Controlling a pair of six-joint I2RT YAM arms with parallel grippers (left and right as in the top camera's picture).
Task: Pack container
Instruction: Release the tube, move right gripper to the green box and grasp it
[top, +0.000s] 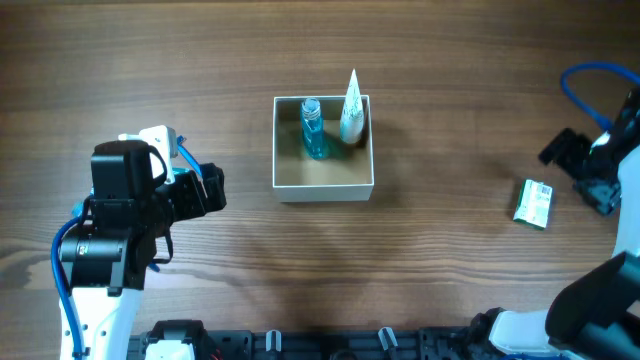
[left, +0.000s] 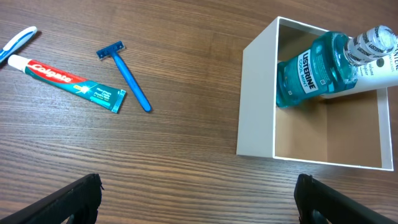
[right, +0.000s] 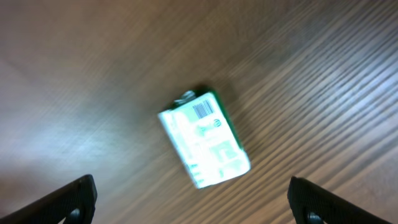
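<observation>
The container (top: 323, 190) stands in the middle of the table, well apart from both arms. It already holds a blue Listerine mouthwash bottle (top: 314, 130) and a white tube (top: 351, 105). Both rest at the far wall, so the tan floor on the robot's side is free.

The step in hand seems to be picking up the small green and white box (right: 205, 140), which lies flat on the wood near the right gripper (top: 580, 172). This gripper hangs above the box with its jaws spread wide and nothing between them. The wrist picture is blurred, so the box's label cannot be read.

To do it well, I would first turn the wrist, because the box lies slanted to the line between the fingers. The fingers should close across its narrow sides, not on its corners. Then come down straight until the fingers are beside the box, close gently, and lift before carrying it. Put it down on the free floor, away from the bottle, so that the tube does not tip.

The left gripper (top: 205, 188) also has its jaws wide apart and is empty. A Colgate toothpaste (left: 65, 78), a blue razor (left: 127, 74) and a toothbrush (left: 17, 42) lie in its view.
</observation>
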